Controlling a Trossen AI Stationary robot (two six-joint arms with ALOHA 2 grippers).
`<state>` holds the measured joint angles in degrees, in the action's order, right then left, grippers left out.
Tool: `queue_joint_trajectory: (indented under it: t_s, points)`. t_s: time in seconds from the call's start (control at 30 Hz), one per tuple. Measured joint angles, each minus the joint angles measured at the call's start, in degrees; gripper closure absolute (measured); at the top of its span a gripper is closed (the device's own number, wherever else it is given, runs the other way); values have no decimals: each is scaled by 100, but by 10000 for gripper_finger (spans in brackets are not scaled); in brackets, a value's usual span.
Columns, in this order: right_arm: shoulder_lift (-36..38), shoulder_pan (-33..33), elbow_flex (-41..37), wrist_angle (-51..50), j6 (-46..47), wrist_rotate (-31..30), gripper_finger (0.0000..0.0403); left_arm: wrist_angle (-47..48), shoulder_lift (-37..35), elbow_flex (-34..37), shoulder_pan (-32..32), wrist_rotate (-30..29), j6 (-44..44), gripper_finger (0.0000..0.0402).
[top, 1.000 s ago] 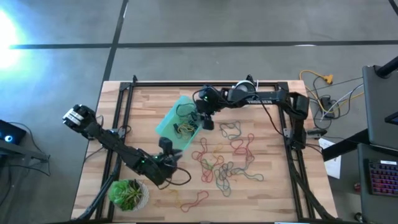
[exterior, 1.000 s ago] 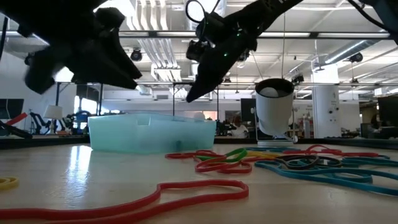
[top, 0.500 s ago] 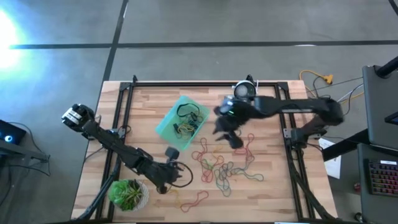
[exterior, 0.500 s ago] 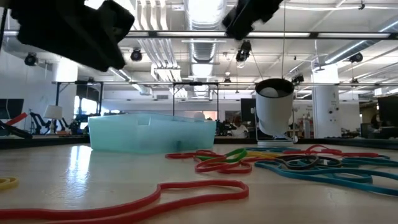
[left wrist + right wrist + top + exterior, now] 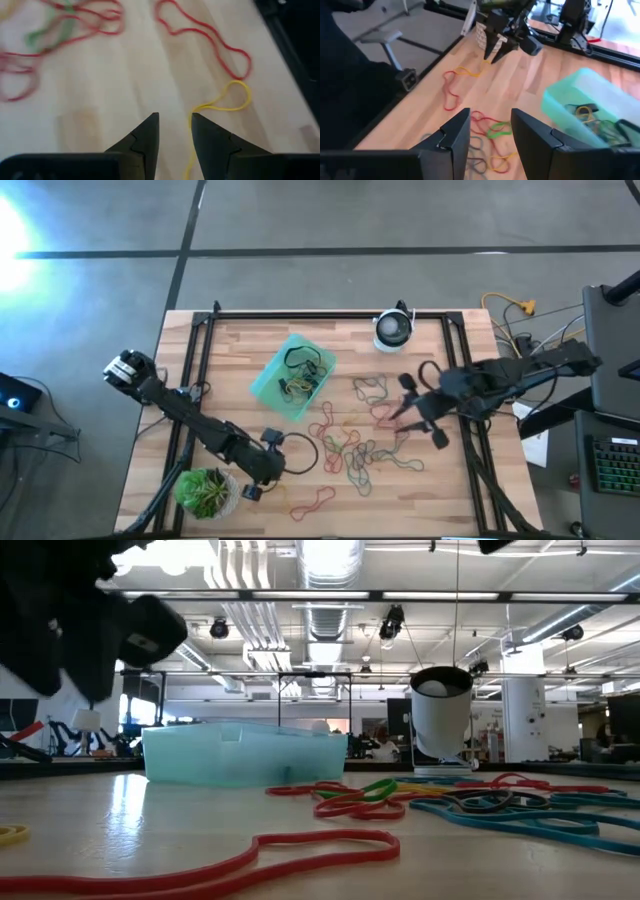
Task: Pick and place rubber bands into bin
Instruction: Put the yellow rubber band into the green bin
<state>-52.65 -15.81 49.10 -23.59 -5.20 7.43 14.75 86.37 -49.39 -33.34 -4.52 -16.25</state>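
The teal bin (image 5: 292, 375) stands at the table's far left of centre with a few rubber bands inside. Several more rubber bands (image 5: 358, 442) lie loose at mid-table. A red band (image 5: 312, 502) and a yellow band (image 5: 220, 106) lie near the front edge. My left gripper (image 5: 258, 480) hangs open over the yellow band, whose tail runs up between its fingers beside one of them (image 5: 212, 142); whether they touch I cannot tell. My right gripper (image 5: 415, 412) hovers open and empty, high over the right part of the pile, pointing toward the bin (image 5: 590, 107).
A potted green plant (image 5: 205, 492) sits at the near left corner, close to my left arm. A white-and-black round device (image 5: 393, 328) stands at the far edge. Black frame rails (image 5: 200, 340) run along the table's sides.
My right gripper has swung from over the bin toward the table's right edge and risen, leaving the low view. My left gripper has rolled and tipped from pointing toward the bin to pointing down toward the near edge, over the yellow band.
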Motion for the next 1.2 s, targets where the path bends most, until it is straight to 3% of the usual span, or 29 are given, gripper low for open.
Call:
queue_joint_trajectory:
  t_s: [0.23,0.4,0.9,1.2]
  points:
    - [899,-354,-1265,1106,409,-21,269,-76,858,-239,50,716,0,304]
    - [1192,-561,-1739,1666,342,-14,269,-38,1225,-563,76,993,0,304]
    - [1028,-1364,-1847,2215,176,-188,271,1319,2047,-1585,101,1040,-295,304]
    - [1004,-1901,-1847,2246,157,-844,271,1770,2479,-1862,111,967,-580,305]
